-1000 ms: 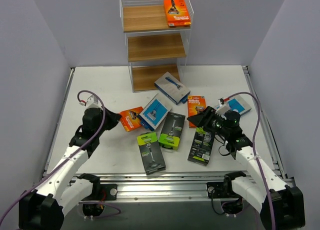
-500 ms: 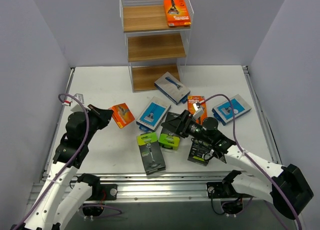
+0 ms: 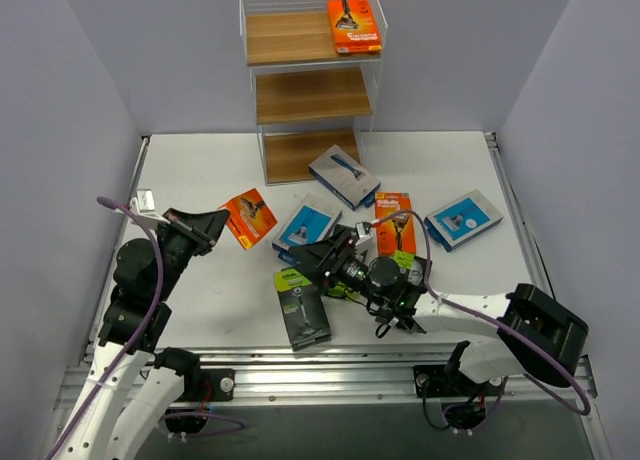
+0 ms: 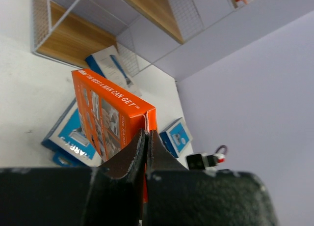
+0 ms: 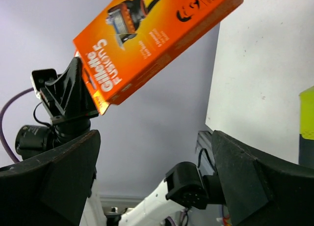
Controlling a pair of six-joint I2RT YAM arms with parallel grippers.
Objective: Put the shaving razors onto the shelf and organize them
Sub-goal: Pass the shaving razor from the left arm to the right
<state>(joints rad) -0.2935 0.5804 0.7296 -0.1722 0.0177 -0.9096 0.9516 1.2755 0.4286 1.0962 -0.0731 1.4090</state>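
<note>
My left gripper (image 3: 212, 225) is shut on the edge of an orange razor pack (image 3: 250, 217) and holds it tilted above the table's left half. The left wrist view shows the jaws (image 4: 146, 132) pinching this pack (image 4: 115, 115). My right gripper (image 3: 318, 261) is open and empty, high over the black and lime-green packs (image 3: 302, 306) at table centre. In the right wrist view its fingers (image 5: 51, 182) stand wide apart and the held orange pack (image 5: 157, 34) hangs ahead. The shelf (image 3: 310, 95) stands at the back, with one orange pack (image 3: 354, 25) on its top tier.
Blue-and-white packs lie in front of the shelf (image 3: 343, 176), at centre (image 3: 308, 225) and at the right (image 3: 462, 218). Another orange pack (image 3: 393, 223) lies right of centre. The right arm partly covers two more black-green packs. Purple walls close both sides.
My left gripper has lifted the orange pack off the table and drawn back left. My right arm has swung left from the right side to the table's centre.
</note>
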